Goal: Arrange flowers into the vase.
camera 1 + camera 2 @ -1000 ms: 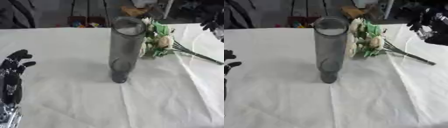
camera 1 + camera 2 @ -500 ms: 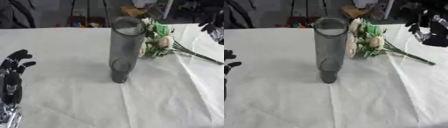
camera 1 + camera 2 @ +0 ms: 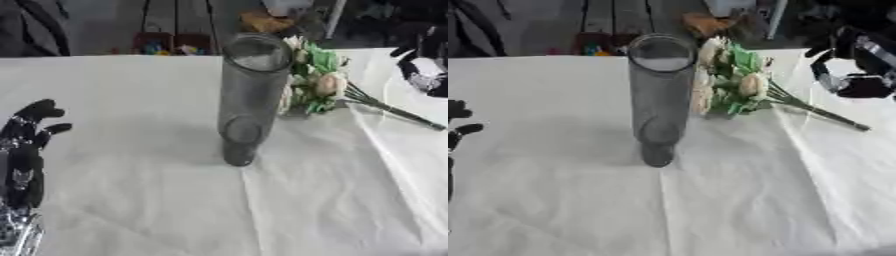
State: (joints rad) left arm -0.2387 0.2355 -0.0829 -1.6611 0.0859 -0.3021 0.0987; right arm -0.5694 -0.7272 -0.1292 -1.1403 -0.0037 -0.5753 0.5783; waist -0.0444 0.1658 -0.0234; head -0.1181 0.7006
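Toward the worktop's far right corner lies the flower bunch (image 3: 737, 87), just beside the upright glass vase (image 3: 658, 95). Right hand (image 3: 852, 65) hovers near, fingers open, empty. Blooms look soft and crushable; better to grasp the thin stems (image 3: 820, 114).

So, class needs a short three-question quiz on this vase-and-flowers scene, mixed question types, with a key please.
1. True or false: the flowers already stand inside the vase.
2. Multiple choice: where does the right hand show? A) resting on the cloth beside the vase B) above the stems' far end, at the right edge C) inside the vase
3. Fill in: the left hand rests idle near the lower ______ corner, fingers up.

Key: 1 false, they lie on the tablecloth to the vase's right. 2 B. 3 left.
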